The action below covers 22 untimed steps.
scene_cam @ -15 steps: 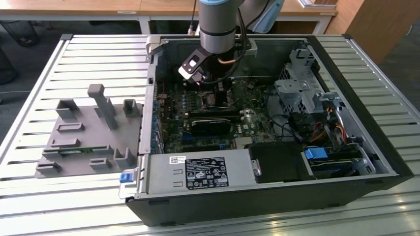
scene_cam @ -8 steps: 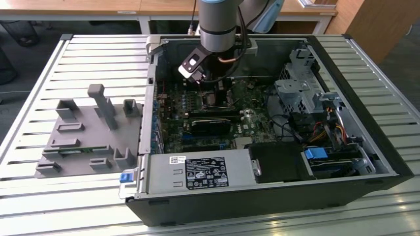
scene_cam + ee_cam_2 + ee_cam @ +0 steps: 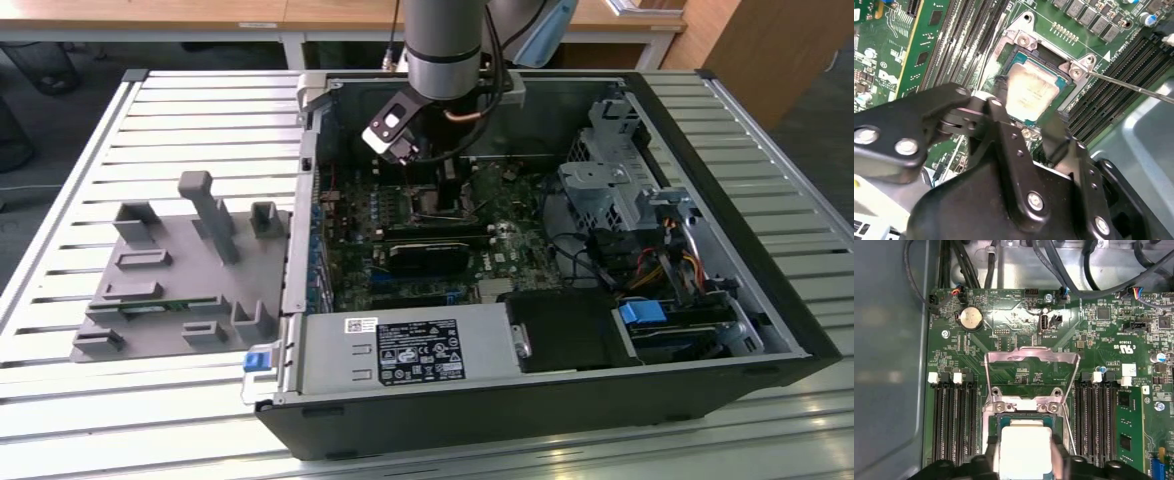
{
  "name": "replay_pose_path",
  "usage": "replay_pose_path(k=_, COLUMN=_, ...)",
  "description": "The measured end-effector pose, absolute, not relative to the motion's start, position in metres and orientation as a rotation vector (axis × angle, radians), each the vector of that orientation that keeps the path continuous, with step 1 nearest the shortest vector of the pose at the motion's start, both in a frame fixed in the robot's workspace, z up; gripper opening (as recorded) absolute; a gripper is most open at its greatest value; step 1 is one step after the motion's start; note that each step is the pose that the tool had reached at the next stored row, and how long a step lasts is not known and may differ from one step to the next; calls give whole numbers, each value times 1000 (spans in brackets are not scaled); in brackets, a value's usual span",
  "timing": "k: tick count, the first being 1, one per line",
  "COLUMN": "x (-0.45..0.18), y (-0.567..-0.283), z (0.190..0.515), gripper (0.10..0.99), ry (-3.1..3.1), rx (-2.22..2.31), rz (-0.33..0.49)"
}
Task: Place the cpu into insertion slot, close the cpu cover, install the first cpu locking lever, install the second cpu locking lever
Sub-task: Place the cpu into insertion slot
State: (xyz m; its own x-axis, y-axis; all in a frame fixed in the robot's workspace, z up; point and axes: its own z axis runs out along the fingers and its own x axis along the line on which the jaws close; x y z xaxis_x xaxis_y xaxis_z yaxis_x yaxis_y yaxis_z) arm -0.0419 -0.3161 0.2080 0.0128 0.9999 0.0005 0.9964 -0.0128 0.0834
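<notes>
Your gripper [image 3: 1024,119] hangs straight down into the open computer case [image 3: 534,425]. Its fingers [image 3: 999,122] stand open on two opposite sides of the cpu [image 3: 1025,447], still closing and not yet clamped on the chip. At the exterior view's left you have the grey fixture tray [image 3: 174,270] on the slatted table [image 3: 80,400], well apart from the work. Next comes the case, with the arm [image 3: 447,40] over the motherboard [image 3: 1019,330] toward its far side. At the socket the cpu lies flat, grey top up, directly under the gripper, with banks of black memory slots [image 3: 954,425] on either side. It looks seated, or all but seated, in the insertion slot. The relation to watch is the cpu cover [image 3: 1030,355]: it stands swung up off the socket, hinged at the edge away from the gripper body, so nothing lies over the chip. The first wrist view shows you that raised frame and its window. The second wrist view shows instead a thin lever rod [image 3: 1134,88] running out from the socket corner over the memory slots.
</notes>
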Motion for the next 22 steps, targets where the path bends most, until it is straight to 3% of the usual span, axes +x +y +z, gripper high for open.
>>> replay_pose_path(k=1, x=-42, y=-317, z=208, gripper=533, ry=2165, rx=2193, rz=90)
replay_pose_path(k=3, x=-42, y=-318, z=208, gripper=416, ry=2165, rx=2193, rz=90)
replay_pose_path(k=4, x=-42, y=-318, z=208, gripper=416, ry=2165, rx=2194, rz=89)
replay_pose_path(k=6, x=-42, y=-318, z=209, gripper=298, ry=2165, rx=2194, rz=89)
replay_pose_path(k=7, x=-42, y=-318, z=209, gripper=298, ry=2166, rx=2194, rz=89)
replay_pose_path(k=9, x=-42, y=-318, z=209, gripper=180, ry=2166, rx=2194, rz=88)
replay_pose_path(k=10, x=-42, y=-318, z=209, gripper=180, ry=2166, rx=2194, rz=88)
replay_pose_path(k=11, x=-42, y=-318, z=210, gripper=122, ry=2166, rx=2194, rz=87)
replay_pose_path(k=22, x=-42, y=-318, z=214, gripper=106, ry=2166, rx=2195, rz=87)
